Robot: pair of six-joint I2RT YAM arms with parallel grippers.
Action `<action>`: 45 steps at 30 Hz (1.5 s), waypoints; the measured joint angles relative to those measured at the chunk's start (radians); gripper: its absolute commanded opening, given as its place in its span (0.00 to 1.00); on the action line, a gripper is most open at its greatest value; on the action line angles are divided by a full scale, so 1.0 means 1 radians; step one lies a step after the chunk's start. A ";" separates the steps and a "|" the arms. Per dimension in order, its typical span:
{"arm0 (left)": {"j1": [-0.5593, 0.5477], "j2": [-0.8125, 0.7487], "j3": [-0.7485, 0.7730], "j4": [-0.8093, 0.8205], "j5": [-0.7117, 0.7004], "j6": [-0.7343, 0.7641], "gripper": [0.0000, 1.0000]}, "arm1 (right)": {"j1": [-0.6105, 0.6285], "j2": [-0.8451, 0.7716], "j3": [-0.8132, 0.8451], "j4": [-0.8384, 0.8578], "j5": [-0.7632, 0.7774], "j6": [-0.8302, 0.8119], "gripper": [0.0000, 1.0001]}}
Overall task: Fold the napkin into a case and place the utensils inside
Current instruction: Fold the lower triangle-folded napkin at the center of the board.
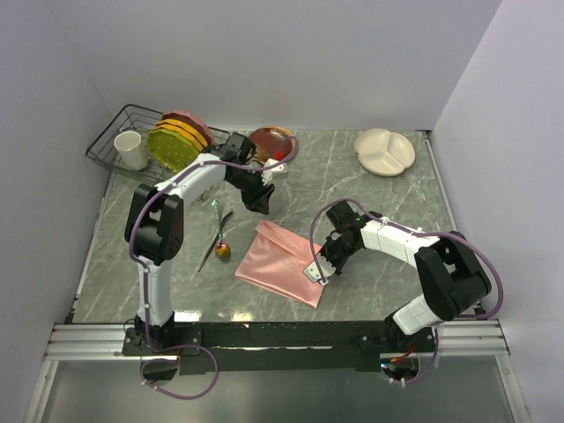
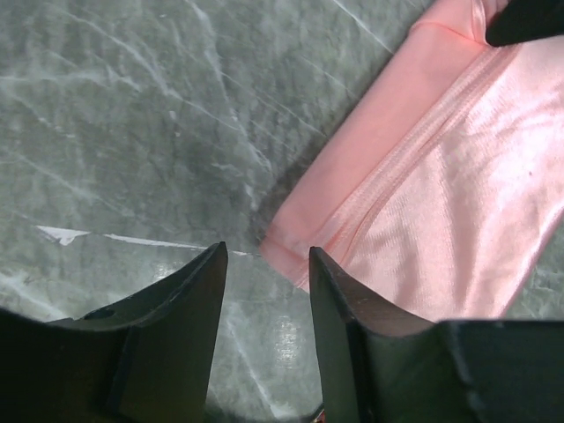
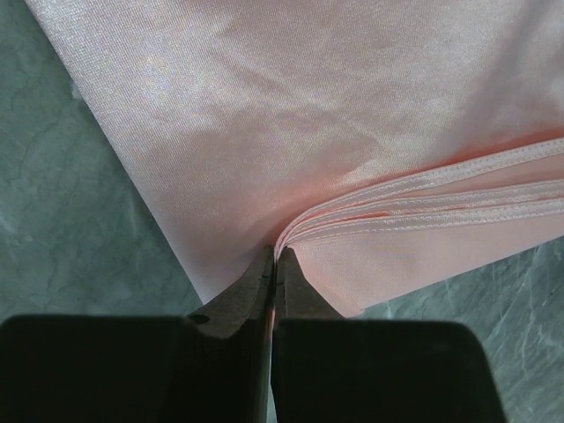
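Observation:
The salmon-pink napkin [image 1: 280,262] lies folded into a flat rectangle on the table's middle. My right gripper [image 1: 315,271] is shut on its near right edge; in the right wrist view the fingertips [image 3: 275,254] pinch several stacked hemmed layers of the napkin [image 3: 291,115]. My left gripper [image 1: 258,202] is open and empty, just beyond the napkin's far corner. In the left wrist view its gripper [image 2: 267,256] hovers over bare table, with the napkin's corner [image 2: 423,211] beside the right finger. The utensils [image 1: 218,238] lie left of the napkin, a gold head [image 1: 222,252] at the near end.
A wire dish rack [image 1: 115,132] at the back left holds a white cup [image 1: 131,150] and upright plates [image 1: 176,141]. A brown plate [image 1: 270,138] sits behind the left gripper. A cream divided plate [image 1: 385,152] is at the back right. White walls enclose the marble table.

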State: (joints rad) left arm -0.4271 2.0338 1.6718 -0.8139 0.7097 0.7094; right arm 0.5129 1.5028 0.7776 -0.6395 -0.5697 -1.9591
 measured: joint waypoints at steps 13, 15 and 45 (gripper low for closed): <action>-0.064 0.000 -0.103 -0.005 -0.015 0.065 0.50 | 0.000 -0.012 0.000 -0.034 0.003 -0.003 0.00; -0.074 -0.001 -0.117 0.021 -0.019 0.051 0.49 | 0.000 -0.014 0.000 -0.040 0.005 -0.003 0.00; -0.070 -0.001 -0.149 0.143 -0.096 -0.241 0.39 | 0.000 -0.029 0.000 -0.065 0.004 -0.003 0.01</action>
State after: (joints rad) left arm -0.4973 2.0331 1.5230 -0.6708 0.6140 0.4679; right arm 0.5129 1.4738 0.7776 -0.7048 -0.5655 -1.9617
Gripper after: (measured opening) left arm 0.405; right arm 0.022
